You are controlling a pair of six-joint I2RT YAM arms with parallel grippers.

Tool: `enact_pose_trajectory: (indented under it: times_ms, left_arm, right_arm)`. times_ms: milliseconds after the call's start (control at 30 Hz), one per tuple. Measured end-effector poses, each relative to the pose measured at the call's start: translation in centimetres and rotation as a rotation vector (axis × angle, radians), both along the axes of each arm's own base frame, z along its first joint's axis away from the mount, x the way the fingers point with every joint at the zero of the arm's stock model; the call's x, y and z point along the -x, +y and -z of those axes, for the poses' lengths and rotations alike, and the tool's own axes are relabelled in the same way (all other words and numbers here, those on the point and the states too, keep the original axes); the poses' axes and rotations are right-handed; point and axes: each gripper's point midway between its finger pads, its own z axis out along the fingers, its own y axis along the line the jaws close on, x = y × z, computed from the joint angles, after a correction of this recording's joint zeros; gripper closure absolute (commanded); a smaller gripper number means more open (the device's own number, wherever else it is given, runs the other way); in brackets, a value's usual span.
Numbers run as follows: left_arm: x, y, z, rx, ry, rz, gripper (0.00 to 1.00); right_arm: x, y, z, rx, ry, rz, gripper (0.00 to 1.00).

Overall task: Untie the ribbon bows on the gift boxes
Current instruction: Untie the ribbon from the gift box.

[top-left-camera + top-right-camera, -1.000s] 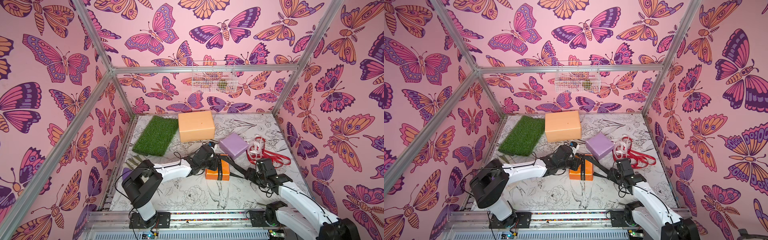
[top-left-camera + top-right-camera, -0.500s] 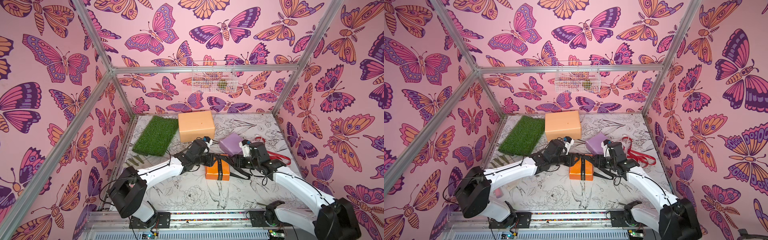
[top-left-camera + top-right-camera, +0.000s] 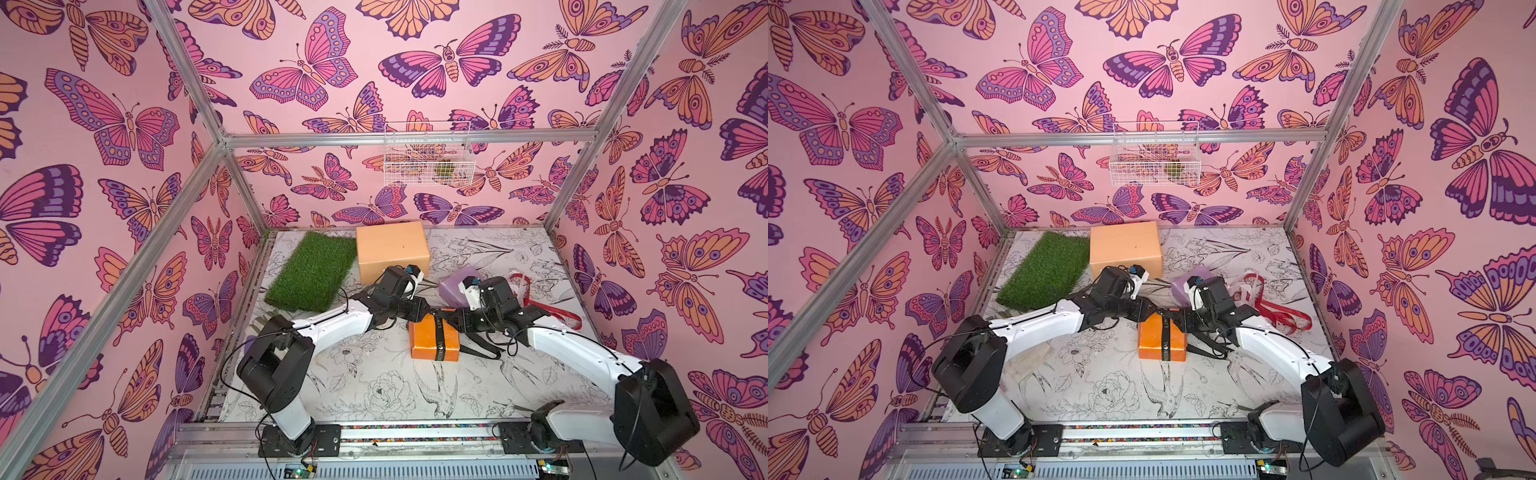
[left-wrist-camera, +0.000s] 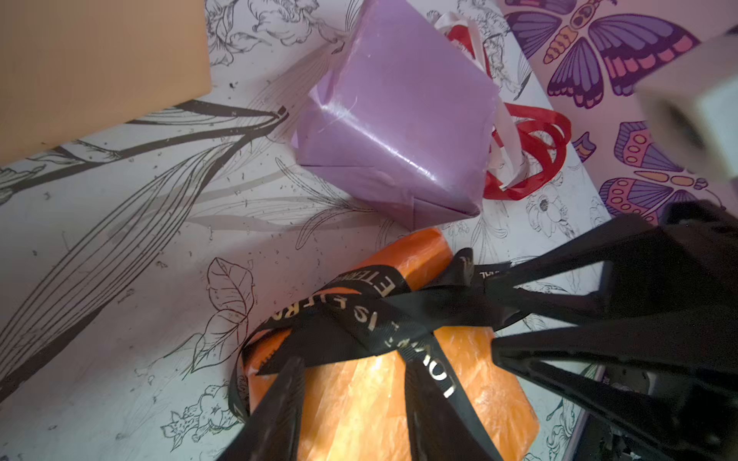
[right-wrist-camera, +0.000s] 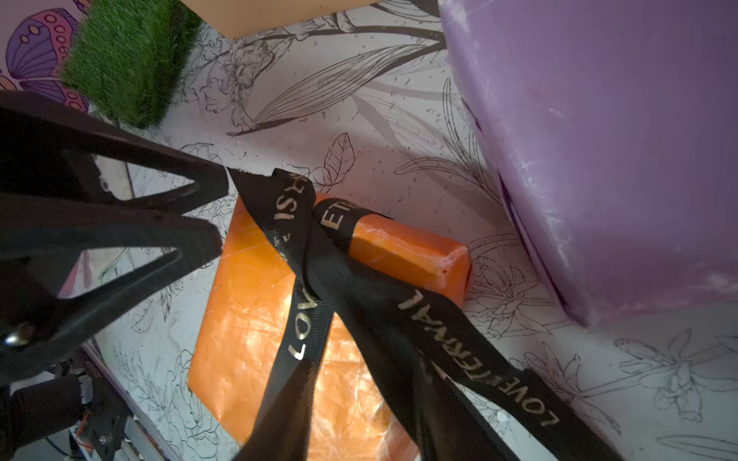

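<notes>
Both with jaws apart, the left gripper (image 5: 221, 209) and right gripper (image 4: 491, 315) flank the black lettered ribbon (image 5: 307, 255) knotted on the orange gift box (image 3: 422, 338) in the middle of the worktop (image 3: 374, 386): untying looks underway, and next one tail likely needs pinching and pulling outward.

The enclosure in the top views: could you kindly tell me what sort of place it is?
Probably a purpose-built robot test booth, not a home: aluminium posts frame butterfly-print wall panels, and a left arm and right arm are mounted on a rail at the front of the printed tabletop.
</notes>
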Motion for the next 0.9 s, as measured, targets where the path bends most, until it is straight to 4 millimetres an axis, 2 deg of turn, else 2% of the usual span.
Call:
enact_pose_trajectory:
  times_ms: [133,233,400,467,533,633,667,700,733,833,900]
  left_arm:
    - [0.2,0.1,0.3,-0.007,0.013,0.002,0.55]
    - [0.3,0.1,0.0,0.002,0.017,0.004,0.56]
    - [0.9,0.2,-1.4,0.036,0.013,-0.004,0.56]
    - [1.3,0.0,-2.1,0.049,0.007,0.0,0.56]
    - [1.9,-0.6,-2.4,0.06,0.006,0.015,0.57]
    - [3.1,-1.7,-1.9,0.064,0.037,0.045,0.58]
    - [3.5,-2.0,-1.6,0.065,0.053,0.053,0.58]
    - [3.8,-2.3,-1.1,0.062,0.07,0.056,0.58]
    - [4.0,-2.5,-0.7,0.058,0.083,0.061,0.58]
    - [4.7,-2.7,0.4,0.048,0.116,0.067,0.58]
    - [5.2,-2.7,0.9,0.043,0.133,0.068,0.59]
  right_arm:
    - [0.5,0.0,0.0,0.024,-0.003,-0.009,0.47]
    - [0.6,-0.1,0.2,0.039,-0.007,-0.012,0.55]
    - [0.4,-0.3,0.5,0.057,-0.008,-0.003,0.91]
    - [0.4,-0.4,0.6,0.06,-0.003,0.002,1.0]
    - [0.4,-0.5,0.6,0.064,-0.004,0.007,1.0]
    - [0.5,-0.8,0.2,0.069,-0.018,0.014,0.99]
    - [0.5,-0.9,0.0,0.069,-0.026,0.017,0.87]
    - [0.6,-1.0,-0.3,0.067,-0.033,0.02,0.71]
    - [0.6,-1.0,-0.4,0.065,-0.037,0.02,0.63]
    - [0.6,-1.0,-0.2,0.068,-0.034,0.017,0.54]
    - [0.6,-1.0,0.3,0.073,-0.022,0.016,0.53]
